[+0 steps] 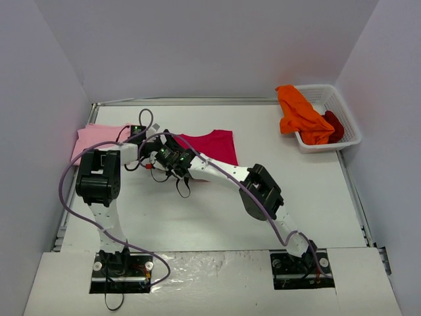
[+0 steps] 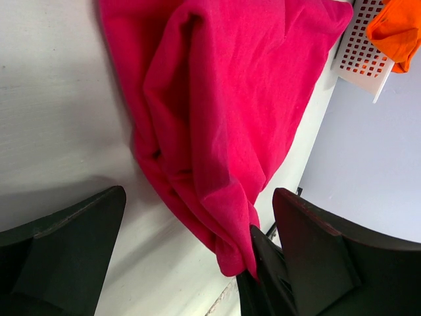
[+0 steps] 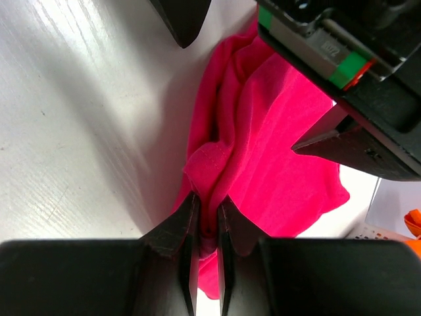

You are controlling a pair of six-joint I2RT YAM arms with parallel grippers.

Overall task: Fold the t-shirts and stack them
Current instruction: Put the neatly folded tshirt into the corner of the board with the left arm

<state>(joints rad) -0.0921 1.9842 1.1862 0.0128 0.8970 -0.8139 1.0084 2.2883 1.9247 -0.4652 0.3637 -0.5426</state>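
Note:
The large crimson-magenta t-shirt (image 1: 214,145) lies bunched at the table's back middle. My right gripper (image 1: 166,153) is shut on a fold at its left edge; in the right wrist view the gripper (image 3: 207,201) pinches the crimson cloth (image 3: 276,151). My left gripper (image 1: 160,139) is right beside it, open. In the left wrist view the gripper (image 2: 197,263) straddles the crimson cloth (image 2: 223,112) without holding it. The pale pink t-shirt (image 1: 99,137) lies flat at the back left. The orange t-shirt (image 1: 299,115) and the dark red t-shirt (image 1: 335,125) are in the basket.
The white mesh basket (image 1: 348,128) stands at the back right corner, with the orange shirt draped over its left rim. Grey walls close in the table on three sides. The two arms cross closely above the shirt's left edge.

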